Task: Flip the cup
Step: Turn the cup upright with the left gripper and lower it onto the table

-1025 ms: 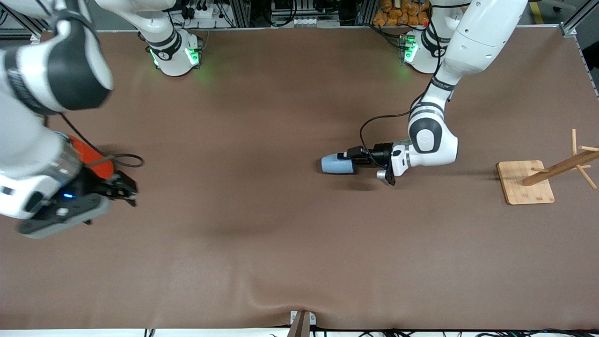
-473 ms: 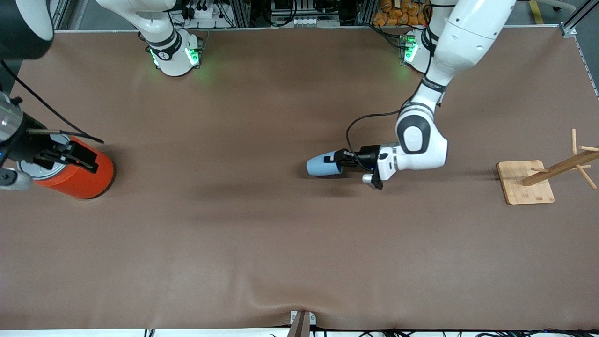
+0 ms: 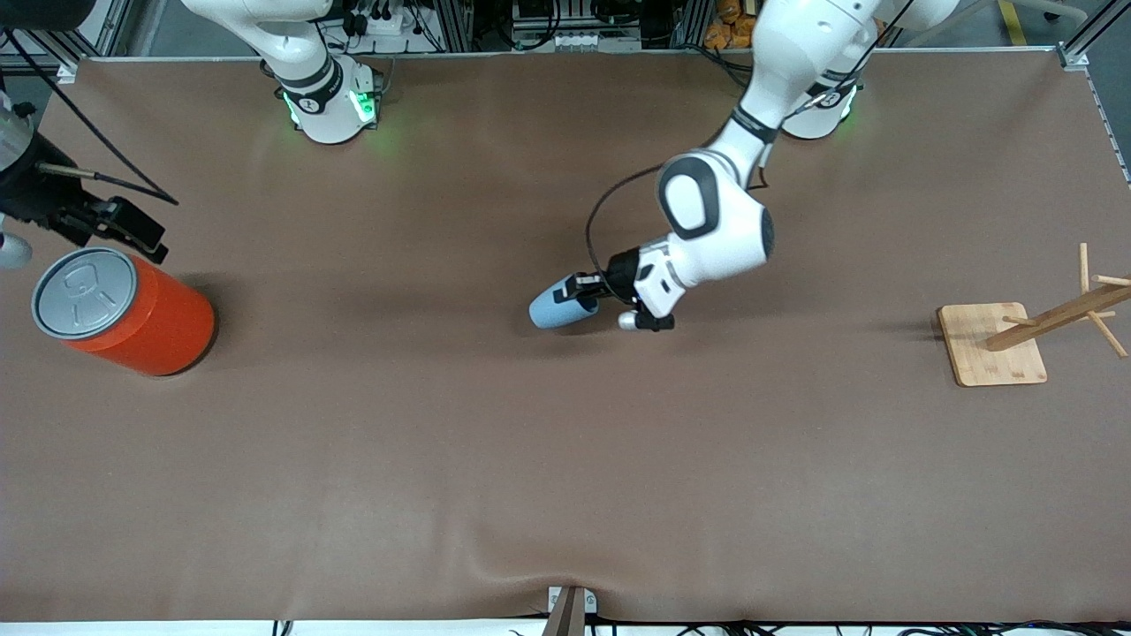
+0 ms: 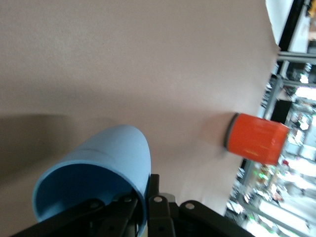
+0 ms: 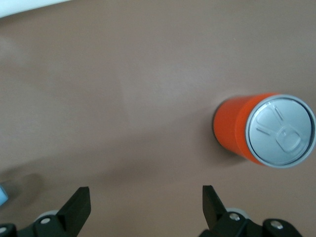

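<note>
The cup (image 3: 558, 312) is a small light-blue tumbler, held tilted nearly on its side over the middle of the table. My left gripper (image 3: 590, 291) is shut on its rim. In the left wrist view the cup (image 4: 103, 163) shows its open mouth, and the left gripper (image 4: 144, 200) has one finger inside the wall and one outside. My right gripper (image 3: 141, 237) hangs open and empty over the table at the right arm's end, beside the orange can. In the right wrist view the right gripper (image 5: 144, 200) has only bare table between its fingers.
An orange can (image 3: 132, 315) with a grey pull-tab lid stands upright at the right arm's end; it also shows as the can (image 5: 266, 129) and the can (image 4: 256, 139). A wooden peg rack (image 3: 994, 343) stands at the left arm's end. The brown mat (image 3: 565, 459) covers the table.
The left gripper closed on the cup's rim and carried it toward the right arm's end, tilting it. The right gripper moved off the orange can toward the robots' side, leaving the can uncovered.
</note>
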Controlling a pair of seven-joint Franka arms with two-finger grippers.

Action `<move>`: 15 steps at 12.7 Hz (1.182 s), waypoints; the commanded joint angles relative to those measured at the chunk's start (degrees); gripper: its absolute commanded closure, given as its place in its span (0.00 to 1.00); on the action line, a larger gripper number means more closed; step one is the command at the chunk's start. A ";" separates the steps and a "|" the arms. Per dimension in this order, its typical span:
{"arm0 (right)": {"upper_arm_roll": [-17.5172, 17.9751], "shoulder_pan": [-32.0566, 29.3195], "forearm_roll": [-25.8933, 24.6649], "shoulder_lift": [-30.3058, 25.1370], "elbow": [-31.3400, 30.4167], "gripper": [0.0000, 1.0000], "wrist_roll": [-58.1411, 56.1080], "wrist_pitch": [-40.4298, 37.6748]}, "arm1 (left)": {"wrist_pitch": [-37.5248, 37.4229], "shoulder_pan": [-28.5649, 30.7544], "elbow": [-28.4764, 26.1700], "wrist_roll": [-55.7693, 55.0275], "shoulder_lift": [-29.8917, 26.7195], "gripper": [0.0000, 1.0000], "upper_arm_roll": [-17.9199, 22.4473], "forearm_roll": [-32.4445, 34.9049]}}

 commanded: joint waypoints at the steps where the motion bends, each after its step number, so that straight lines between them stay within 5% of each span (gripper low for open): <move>1: -2.16 0.37 4.14 -0.57 -1.72 0.00 0.25 1.49 | 4.52 -2.60 1.28 -8.93 0.28 1.00 0.84 7.93; 7: -3.21 0.37 5.29 2.16 3.47 0.00 -2.04 -2.55 | 3.40 -3.30 2.33 -42.58 -0.16 1.00 0.84 48.95; 11: -5.32 0.46 8.20 2.16 3.74 0.00 -6.94 -2.73 | -11.16 -2.95 8.64 -58.16 0.19 1.00 1.11 72.78; 15: -5.15 0.81 3.75 1.99 3.74 0.00 -9.15 -2.82 | -15.68 -3.39 11.47 -63.81 2.47 1.00 1.02 79.25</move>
